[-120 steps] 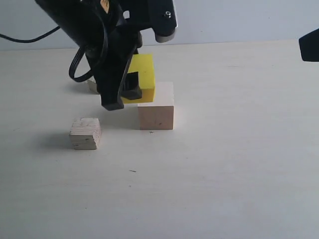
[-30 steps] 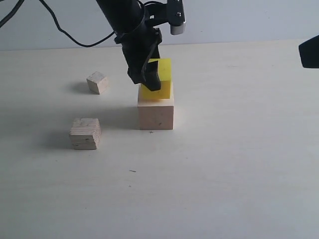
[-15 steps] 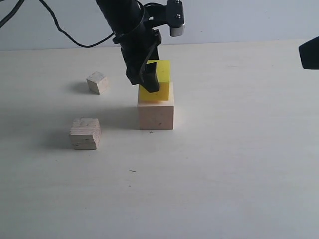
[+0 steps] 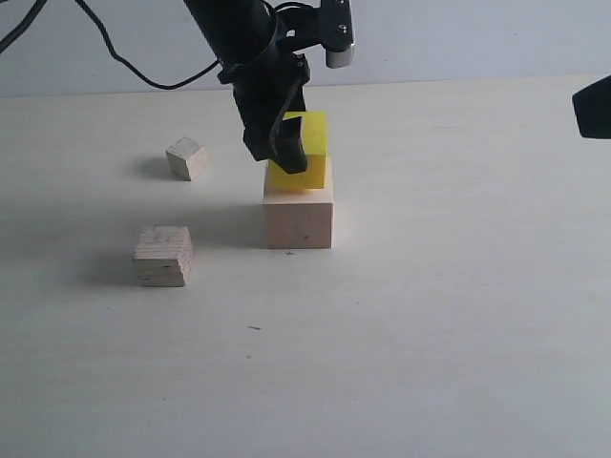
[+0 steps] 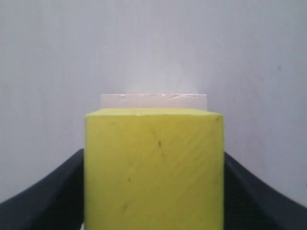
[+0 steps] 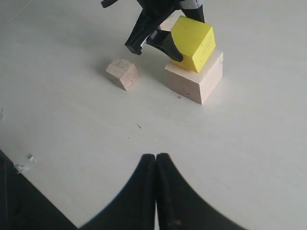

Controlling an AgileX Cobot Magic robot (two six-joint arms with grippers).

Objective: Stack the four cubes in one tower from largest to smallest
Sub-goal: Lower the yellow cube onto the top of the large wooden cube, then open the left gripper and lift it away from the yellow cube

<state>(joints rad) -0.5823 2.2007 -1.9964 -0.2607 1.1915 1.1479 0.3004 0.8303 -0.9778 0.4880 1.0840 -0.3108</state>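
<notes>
The large pale cube (image 4: 299, 219) stands mid-table. Just above its top face hangs the yellow cube (image 4: 305, 151), slightly askew, with my left gripper (image 4: 294, 155) shut on it from above. In the left wrist view the yellow cube (image 5: 153, 167) fills the space between the dark fingers (image 5: 53, 196), and the pale cube's edge (image 5: 153, 100) shows just beyond it. The grained cube (image 4: 164, 256) and the tiny cube (image 4: 187, 158) lie to the left on the table. My right gripper (image 6: 156, 159) hovers shut and empty at the right, far from the cubes (image 6: 193, 43).
The pale tabletop (image 4: 449, 315) stretches bare in front of and to the right of the cubes. A black cable (image 4: 143, 78) trails behind the left arm. The right arm's tip (image 4: 594, 105) pokes in at the right edge.
Over four seconds my left gripper carried the yellow cube from beside the large cube to just above its top. In the last second it barely shifted.
</notes>
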